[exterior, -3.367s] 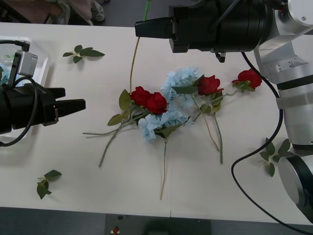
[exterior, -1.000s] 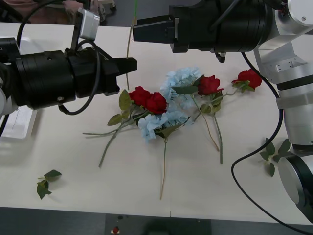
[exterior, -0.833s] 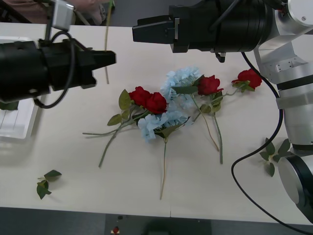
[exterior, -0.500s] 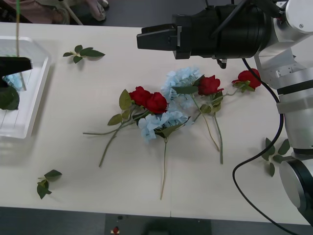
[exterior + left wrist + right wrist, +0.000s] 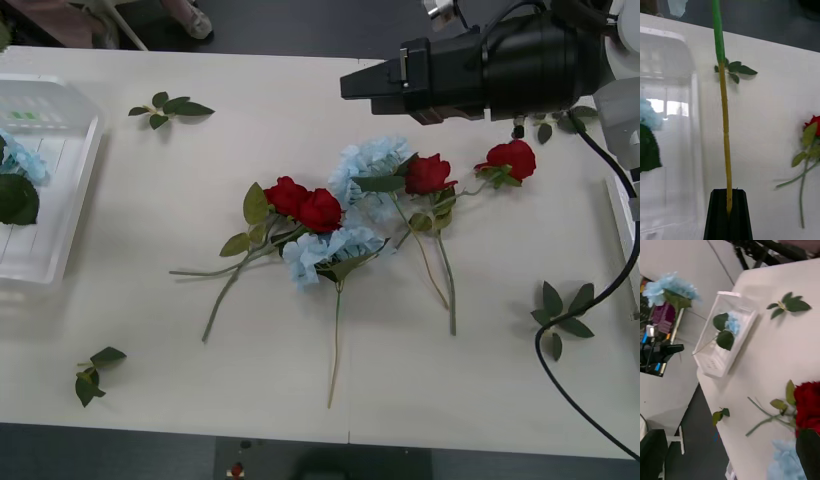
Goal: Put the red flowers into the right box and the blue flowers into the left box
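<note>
4 red flowers (image 5: 305,203), 2 blue flowers (image 5: 370,170) on table, 1 in left box (image 5: 70,190), 1 held; 4 leaf sprigs (image 5: 168,106).

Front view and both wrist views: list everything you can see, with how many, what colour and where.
red flowers: four, deep red, mid-table; two heads side by side, two more toward the robot's right.
blue flowers: four, pale blue; two in the mid-table pile, one lying in the left box, one held up by its stem.
left box: one, translucent white, at the table's left edge.
leaf sprigs: four, green, loose, scattered toward the table's edges.
table: one, white.
right gripper: one, black, above the table on the far side of the pile.
left gripper: one, black, shut on a blue flower's stem, near the left box.
</note>
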